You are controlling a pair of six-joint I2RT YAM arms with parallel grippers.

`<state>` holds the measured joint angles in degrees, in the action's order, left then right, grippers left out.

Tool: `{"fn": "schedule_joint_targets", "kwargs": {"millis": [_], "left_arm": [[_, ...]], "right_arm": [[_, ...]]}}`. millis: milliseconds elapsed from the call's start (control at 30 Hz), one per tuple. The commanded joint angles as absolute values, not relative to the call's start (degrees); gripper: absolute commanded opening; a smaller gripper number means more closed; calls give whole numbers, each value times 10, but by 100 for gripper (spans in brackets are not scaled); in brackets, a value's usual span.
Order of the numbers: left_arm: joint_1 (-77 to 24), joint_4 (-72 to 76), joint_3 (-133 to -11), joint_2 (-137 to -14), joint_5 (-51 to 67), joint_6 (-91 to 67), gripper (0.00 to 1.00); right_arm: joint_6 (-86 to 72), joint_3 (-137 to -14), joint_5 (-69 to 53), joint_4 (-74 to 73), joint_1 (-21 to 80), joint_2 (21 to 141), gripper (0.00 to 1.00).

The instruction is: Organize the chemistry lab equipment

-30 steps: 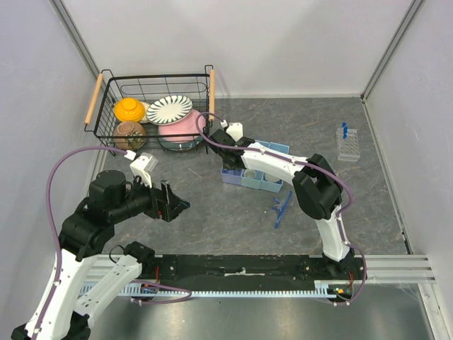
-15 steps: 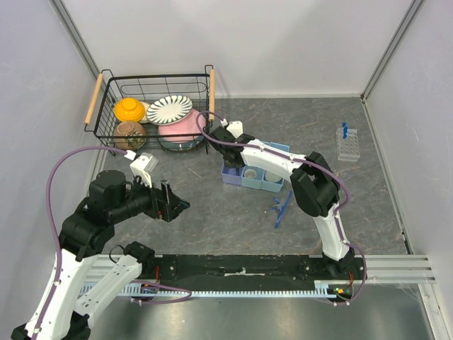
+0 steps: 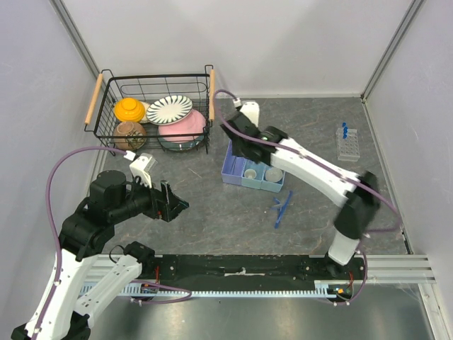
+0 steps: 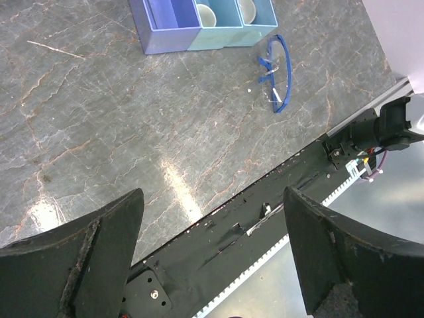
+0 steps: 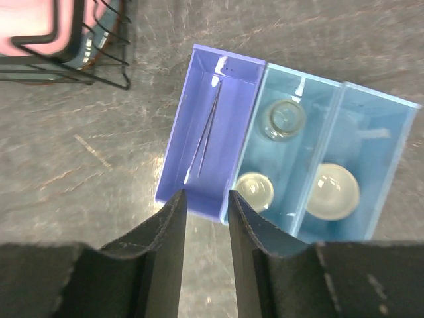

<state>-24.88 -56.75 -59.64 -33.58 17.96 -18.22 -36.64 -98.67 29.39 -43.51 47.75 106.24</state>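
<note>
A three-compartment blue tray sits mid-table. In the right wrist view the thin metal tweezers lie in the tray's purple compartment. Two tiny cups sit in the middle compartment and the white dome dish in the right one. My right gripper hovers above the purple compartment's near end, jaws narrowly apart and empty; it also shows in the top view. Blue-framed safety glasses lie on the table. The clear rack with blue-capped tubes stands far right. My left gripper is wide open and empty.
A black wire basket with wooden handles holds striped, pink and orange crockery at the back left; its corner shows in the right wrist view. White walls close in the table on three sides. The black arm rail runs along the near edge.
My right arm has stretched out and lifted, and its gripper has moved back and up from the tray's left compartment. The left arm has not moved.
</note>
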Motion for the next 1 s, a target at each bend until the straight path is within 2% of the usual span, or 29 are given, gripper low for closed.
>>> {"fn": "schedule_joint_targets", "kwargs": {"millis": [0,67,200,400,667,967], "left_arm": [[-249,-556,-609,-335,173,-170,92],[-249,-553,-609,-335,173,-168,92],[-249,-551,-610,-333,175,-167,92],[-249,-546,-608,-331,178,-171,92],[-249,-539,-599,-327,185,-179,92],[-250,-534,-590,-326,195,-185,92]], "right_arm": [[-380,-878,338,-469,487,887,41],[-399,-820,341,-469,487,833,41],[-480,-650,338,-463,488,650,45],[-599,-499,304,-457,488,442,47],[-717,-388,292,-481,488,323,47],[-789,-267,266,-428,488,286,49]]}}
